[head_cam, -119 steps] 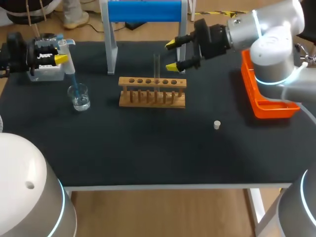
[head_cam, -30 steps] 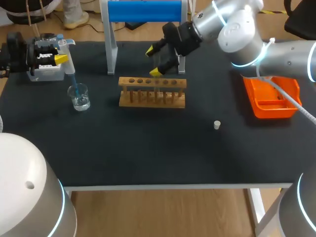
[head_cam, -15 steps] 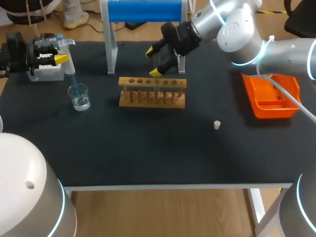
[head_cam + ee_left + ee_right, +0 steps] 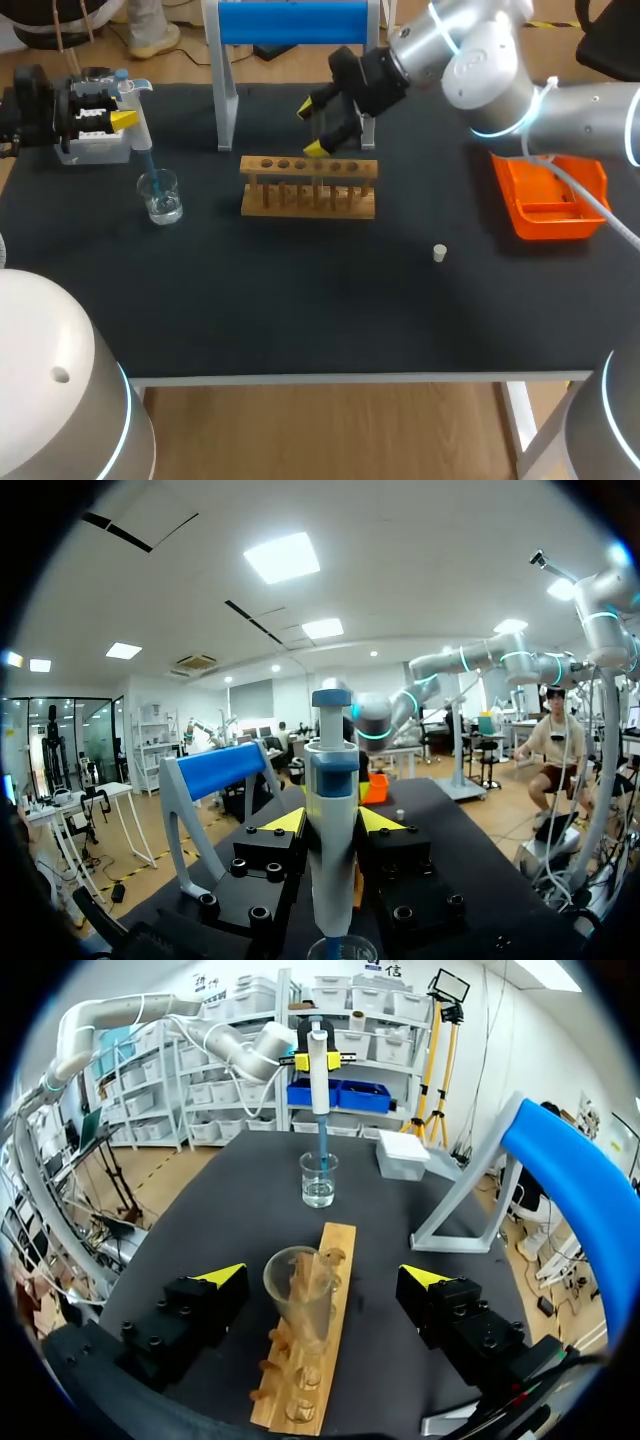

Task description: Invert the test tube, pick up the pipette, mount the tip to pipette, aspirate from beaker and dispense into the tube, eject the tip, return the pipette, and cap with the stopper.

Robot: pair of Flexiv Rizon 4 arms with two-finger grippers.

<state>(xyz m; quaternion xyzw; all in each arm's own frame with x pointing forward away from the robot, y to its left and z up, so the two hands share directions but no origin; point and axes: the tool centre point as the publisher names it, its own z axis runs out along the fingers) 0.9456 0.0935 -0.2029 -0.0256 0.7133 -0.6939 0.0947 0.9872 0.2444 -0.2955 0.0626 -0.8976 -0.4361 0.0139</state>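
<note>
A clear test tube (image 4: pixel 300 1298) stands upright in the wooden rack (image 4: pixel 308 188), mouth up. My right gripper (image 4: pixel 312 128) is open around it, one yellow tip on each side, neither touching the glass. At the table's far left my left gripper (image 4: pixel 112 108) is shut on the white and blue pipette (image 4: pixel 332 810), held upright. Its blue tip (image 4: pixel 149 165) dips into the small glass beaker (image 4: pixel 160 196) holding clear liquid. A small white stopper (image 4: pixel 438 252) lies on the mat to the right of the rack.
A blue-topped stand (image 4: pixel 290 22) rises just behind the rack and the right gripper. An orange tray (image 4: pixel 552 222) sits at the right edge. A white box (image 4: pixel 95 150) lies behind the glass beaker.
The right gripper has swung left from beside the tube until it straddles it; over the last second it has barely shifted. The left arm and pipette have stayed put.
</note>
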